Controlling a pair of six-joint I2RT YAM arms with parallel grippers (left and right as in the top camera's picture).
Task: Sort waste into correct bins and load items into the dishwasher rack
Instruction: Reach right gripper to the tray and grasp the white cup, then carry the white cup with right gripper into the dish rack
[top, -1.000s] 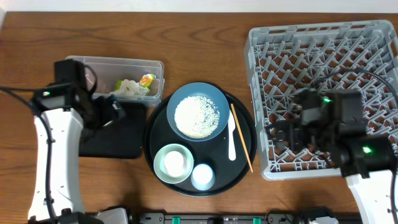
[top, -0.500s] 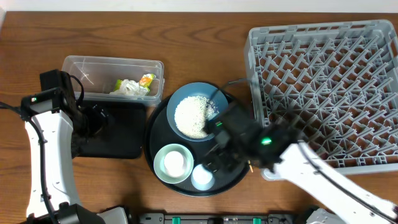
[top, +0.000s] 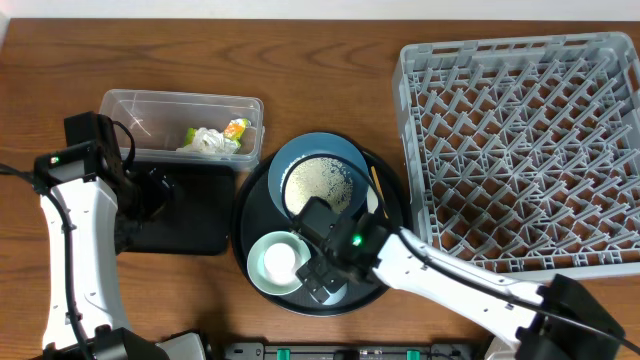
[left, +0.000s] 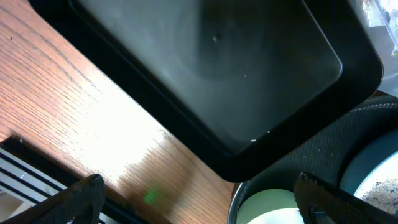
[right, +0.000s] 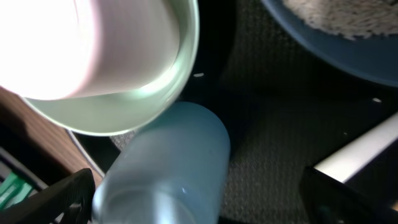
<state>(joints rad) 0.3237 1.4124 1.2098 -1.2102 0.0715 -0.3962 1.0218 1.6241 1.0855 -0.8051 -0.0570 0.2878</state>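
Cup, pale blue, sits on round tray just beside green bowl, below my right hand, fingers spread apart. Judged light, rigid, smooth-walled, likely slippery; take hold across the sidewalls at mid-height. Left hand likewise apart, empty, over black tray.

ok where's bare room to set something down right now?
Free: inside the black rectangular tray, just below the clear tub; the rack, nothing on its pegs; the table strip between tub and rack, above the plate. Crowded: the round tray, packed with plate, bowl, cups and spoon, with the right arm over it.
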